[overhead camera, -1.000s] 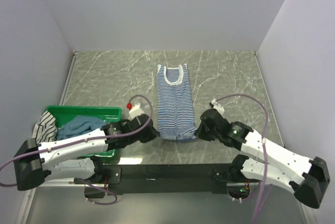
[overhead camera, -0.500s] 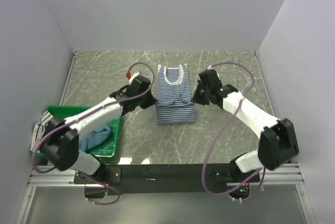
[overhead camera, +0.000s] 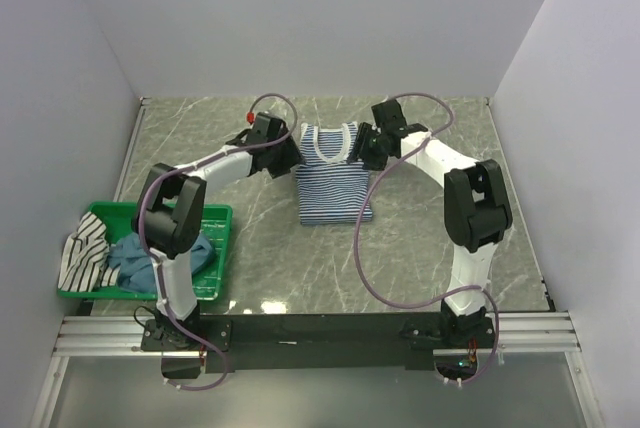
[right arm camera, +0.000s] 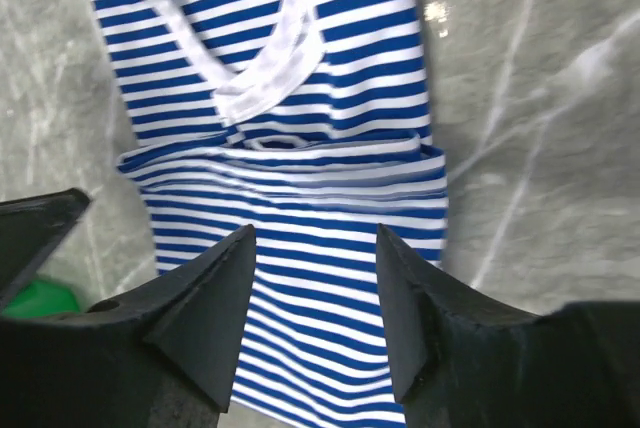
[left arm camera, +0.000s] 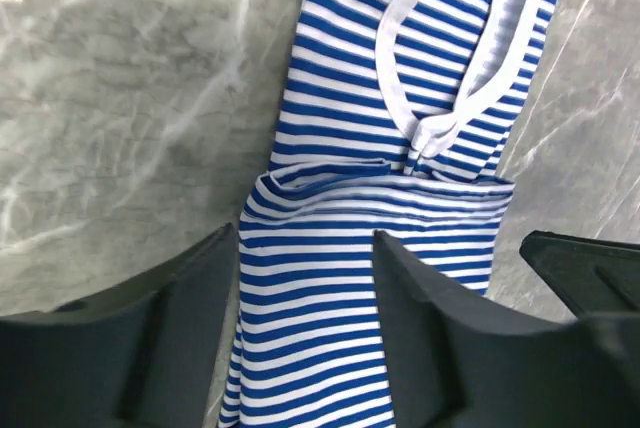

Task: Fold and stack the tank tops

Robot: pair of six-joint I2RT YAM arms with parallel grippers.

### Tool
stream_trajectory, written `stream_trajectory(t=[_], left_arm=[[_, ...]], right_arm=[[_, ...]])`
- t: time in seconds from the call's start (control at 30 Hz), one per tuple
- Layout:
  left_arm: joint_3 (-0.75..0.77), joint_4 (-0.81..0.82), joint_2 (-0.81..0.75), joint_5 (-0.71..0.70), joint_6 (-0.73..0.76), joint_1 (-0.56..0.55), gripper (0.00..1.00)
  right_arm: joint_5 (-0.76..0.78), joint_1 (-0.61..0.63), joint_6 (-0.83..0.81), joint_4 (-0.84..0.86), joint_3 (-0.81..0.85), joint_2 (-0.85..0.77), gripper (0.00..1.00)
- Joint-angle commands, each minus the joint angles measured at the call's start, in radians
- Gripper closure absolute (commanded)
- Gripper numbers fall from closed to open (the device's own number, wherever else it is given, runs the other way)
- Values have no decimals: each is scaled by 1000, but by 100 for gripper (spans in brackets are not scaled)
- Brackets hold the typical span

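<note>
Lying folded: soft, fine-striped navy-and-white tank top (overhead camera: 333, 193) | left claw (left arm camera: 305, 248) spread, empty | right claw (right arm camera: 315, 238) spread, empty

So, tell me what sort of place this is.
Probably a robot test cell rather than a home. Plain white walls box in a marble-look tabletop, two arms are bolted to a rail at its near edge, and a green basket of clothes sits near a folded striped tank top.
</note>
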Motion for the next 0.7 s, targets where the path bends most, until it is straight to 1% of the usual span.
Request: stream_trajectory(t=[0.0,0.03,0.07,0.1,0.13,0.2,0.23,0.27,0.3,0.37,0.4,0.47,0.5,0.53,0.6,0.67], left_arm=[[27,58,-72,12,27,2,36],[1,46,-115,-2,25,2,35],[-12,29,-138,-45,13,2,35],[-27,21,-161,-47,10,2,36],[-65,11,-205,-47,-5,1,40],[-105,15,-243,-47,-19,-18,48],[-130,18,-262,-47,-19,-33,54],[-133,5,-267,-47,-22,-71,57],[-136,0,-269,-74,-27,-93,64],[-156,20,-264,-67,-42,-145,71],[-180,34,-261,-58,-53,-160,78],[-207,64,-247,-59,-83,-199,85],[-219,66,-240,-57,-91,-213,87],[-239,66,-220,-57,-106,-238,93],[-276,57,-203,-73,-126,-260,99],[-315,58,-188,-99,-165,-277,99]], right_arm=[[27,-9,-51,8,49,-31,41],[44,-9,-53,5,41,-61,40],[87,-8,-51,4,7,-83,40],[100,-3,-47,10,-19,-106,42],[116,0,-42,19,-45,-152,42],[149,32,-36,34,-112,-189,44],[169,50,-34,30,-126,-210,47],[190,86,-22,12,-149,-218,48],[207,98,-16,16,-168,-226,51],[203,114,18,60,-244,-253,57],[180,124,25,82,-270,-269,62],[187,140,39,116,-325,-267,65],[189,147,41,119,-336,-263,70],[187,164,47,128,-364,-246,72],[180,184,58,145,-402,-232,73],[180,206,79,175,-473,-232,74]])
